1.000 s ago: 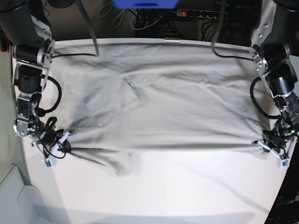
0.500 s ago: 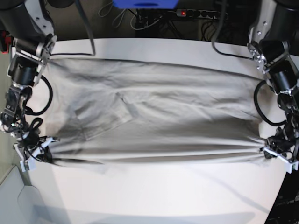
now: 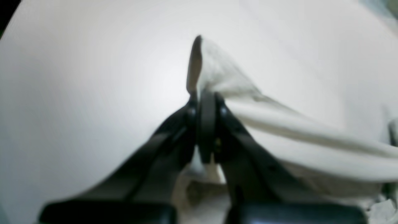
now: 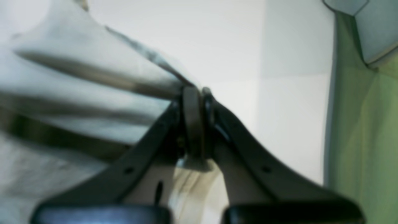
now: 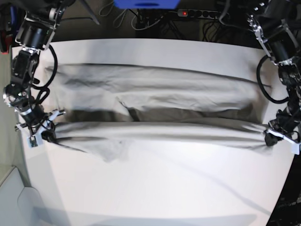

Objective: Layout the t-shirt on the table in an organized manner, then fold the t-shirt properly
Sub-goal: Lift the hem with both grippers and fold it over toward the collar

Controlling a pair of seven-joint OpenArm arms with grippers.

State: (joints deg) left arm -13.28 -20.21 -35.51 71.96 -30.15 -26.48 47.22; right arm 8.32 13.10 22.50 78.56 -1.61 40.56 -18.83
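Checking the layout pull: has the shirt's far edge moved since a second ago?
Yes. The t-shirt far edge has drawn nearer, off the table far rim, baring a white strip.

Behind the far edge it is dark. A black power strip with a small red light [image 5: 200, 14] lies there, with a tangle of black cables [image 5: 155, 26] near it. A bright blue flat thing [image 5: 146, 4] sticks in at the top. On the near left, a pale green floor [image 4: 360, 130] shows, with a light grey flat piece [image 5: 16, 200] on it.
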